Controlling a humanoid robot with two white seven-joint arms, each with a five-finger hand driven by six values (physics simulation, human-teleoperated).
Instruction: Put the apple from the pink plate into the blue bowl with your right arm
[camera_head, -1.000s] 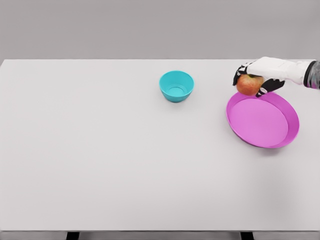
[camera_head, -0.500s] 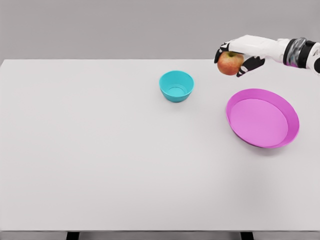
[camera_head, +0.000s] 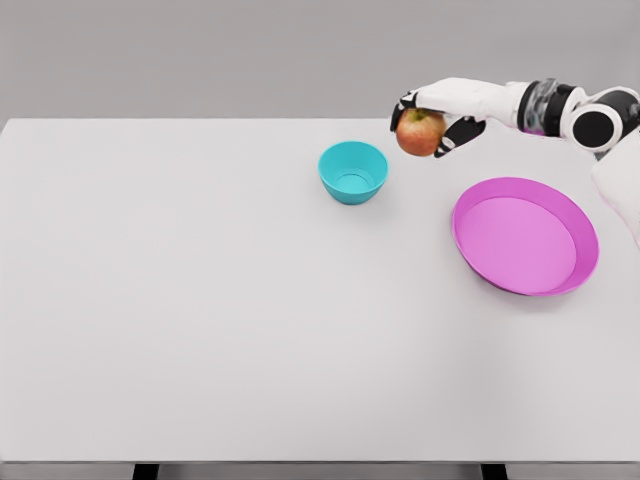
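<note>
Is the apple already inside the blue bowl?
No, the right hand holds the apple in the air, right of the blue bowl.

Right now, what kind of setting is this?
Likely a simulated tabletop test scene, not a real room: a plain white table against a blank grey backdrop, holding only a blue bowl and a pink plate, with the right hand holding an apple.

Bright, even, diffuse lighting is rendered; a faint soft shadow is cast at 5 o'clock beneath the pink plate (camera_head: 525, 235); edges appear slightly softened.
</note>
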